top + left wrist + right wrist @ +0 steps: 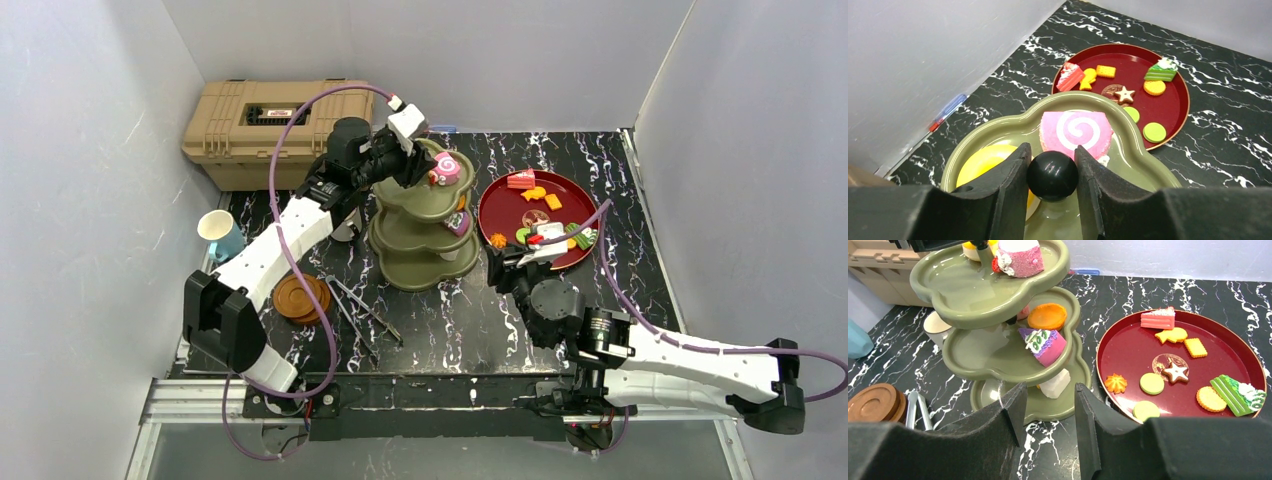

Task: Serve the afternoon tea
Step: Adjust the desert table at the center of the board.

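The olive-green three-tier stand (425, 235) rises mid-table. My left gripper (1052, 150) is shut on its black knob (1052, 176), above the top tier, which carries a pink swirl cake (1075, 131) and a yellow pastry (983, 162). A purple slice (1043, 345) and an orange tart (1047, 316) lie on the middle tier, a white piece (1055, 383) on the lowest. My right gripper (1050, 390) is open and empty, high above the table just in front of the stand. The white mug (935, 327) stands left of the stand; the white-and-blue cup (220, 233) and wooden saucers (300, 298) are at left.
A dark-red plate (1128, 357) with several loose pastries lies right of the stand. The tan toolbox (270, 125) fills the back left corner. Metal tongs (360, 305) lie beside the saucers. White walls close in on three sides.
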Robot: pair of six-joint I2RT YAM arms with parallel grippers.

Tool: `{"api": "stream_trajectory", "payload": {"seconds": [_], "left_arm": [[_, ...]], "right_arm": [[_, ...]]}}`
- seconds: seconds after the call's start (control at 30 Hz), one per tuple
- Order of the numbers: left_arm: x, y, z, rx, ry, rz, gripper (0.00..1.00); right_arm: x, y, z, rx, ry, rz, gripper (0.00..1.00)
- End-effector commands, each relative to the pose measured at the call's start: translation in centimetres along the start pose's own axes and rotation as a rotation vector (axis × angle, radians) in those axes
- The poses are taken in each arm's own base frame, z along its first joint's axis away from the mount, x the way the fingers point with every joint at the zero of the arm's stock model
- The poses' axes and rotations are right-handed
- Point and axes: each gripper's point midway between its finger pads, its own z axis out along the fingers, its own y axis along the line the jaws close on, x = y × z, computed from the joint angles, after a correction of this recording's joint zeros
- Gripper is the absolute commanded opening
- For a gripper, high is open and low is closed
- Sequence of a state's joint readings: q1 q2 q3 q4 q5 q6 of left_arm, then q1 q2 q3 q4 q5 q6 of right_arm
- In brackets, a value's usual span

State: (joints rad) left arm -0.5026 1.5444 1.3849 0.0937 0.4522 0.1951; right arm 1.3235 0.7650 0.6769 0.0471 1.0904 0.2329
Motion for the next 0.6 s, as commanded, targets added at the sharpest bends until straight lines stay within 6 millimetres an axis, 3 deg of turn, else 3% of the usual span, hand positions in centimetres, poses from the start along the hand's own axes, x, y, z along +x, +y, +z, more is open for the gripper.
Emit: {"api": "stream_trajectory", "payload": {"seconds": [0.0,0.2,0.3,0.37,0.4,0.57], "left_arm": [[-2.9,2.0,-1.7,-0.172,-0.067,-0.007,0.0],[-3.2,2.0,-1.8,-0.194,-0.07,-0.063,0.03],[-3.7,1.4,-2.3,-0.163,-0.049,-0.062,0.21],[-4.2,1.1,-2.9,-0.161,-0.052,-0.061,0.43],[-4.5,0.9,-3.2,-0.155,-0.059,-0.059,0.59],[-6.3,-0.4,-5.4,-0.121,-0.064,-0.051,0.97]], "right_arm": [[-0.9,-0.5,-0.2,0.013,-0.023,0.04,0.48],[-0.4,0.6,0.1,-0.024,0.0,0.001,0.51],[0.2,1.7,0.5,-0.045,0.023,-0.036,0.54],[0.5,2.4,0.8,-0.059,0.034,-0.051,0.55],[0.5,2.9,0.9,-0.069,0.036,-0.056,0.56],[0.8,4.9,1.5,-0.12,0.05,-0.065,0.6]]}}
